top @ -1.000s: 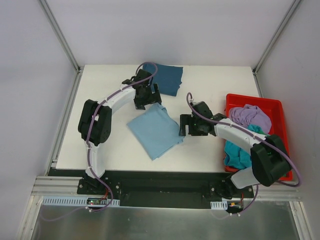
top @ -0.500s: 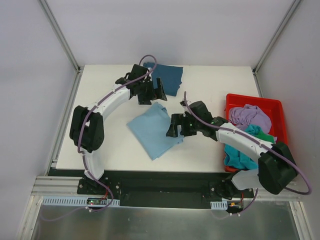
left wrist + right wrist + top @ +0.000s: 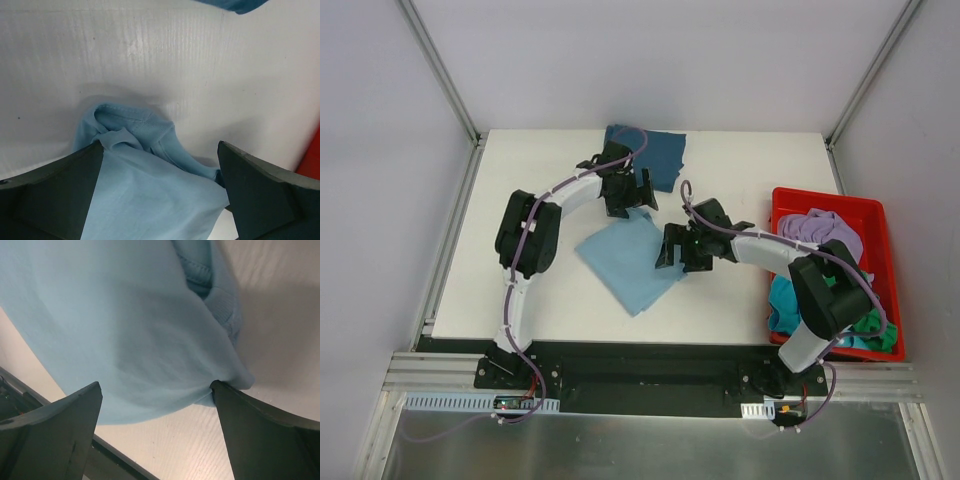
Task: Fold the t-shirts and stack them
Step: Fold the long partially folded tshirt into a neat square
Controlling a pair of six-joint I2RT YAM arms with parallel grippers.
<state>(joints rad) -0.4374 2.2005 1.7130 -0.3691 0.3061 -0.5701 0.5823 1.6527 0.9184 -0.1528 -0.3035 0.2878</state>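
1. The sky-blue t-shirt (image 3: 628, 262) lies folded into a rough square near the middle of the white table (image 3: 740, 170), turned so its corners point toward the edges.
2. The dark teal t-shirt (image 3: 658, 156) lies folded flat at the far edge of the table, just beyond the sky-blue one and apart from it.
3. The left gripper (image 3: 638, 192) hangs over the far corner of the sky-blue t-shirt, between the two folded shirts.
4. In the left wrist view its fingers (image 3: 52, 192) stand wide apart with the sky-blue cloth between them, not gripped. The shirt's collar (image 3: 121, 114) lies bunched on the table in the gap.
5. The right gripper (image 3: 670, 250) sits at the right-hand corner of the sky-blue t-shirt, pointing toward it.
6. In the right wrist view its fingers (image 3: 272, 435) are also spread wide. The cloth fills the space between them and nothing is pinched. The right-hand finger seems to touch the folded edge, though I cannot tell for certain.
7. The red bin (image 3: 825, 196) stands at the right side of the table.
8. In the bin lie a crumpled lilac t-shirt (image 3: 820, 230), a turquoise t-shirt (image 3: 786, 305) and a green t-shirt (image 3: 876, 326), none of them folded. The right arm partly covers them.
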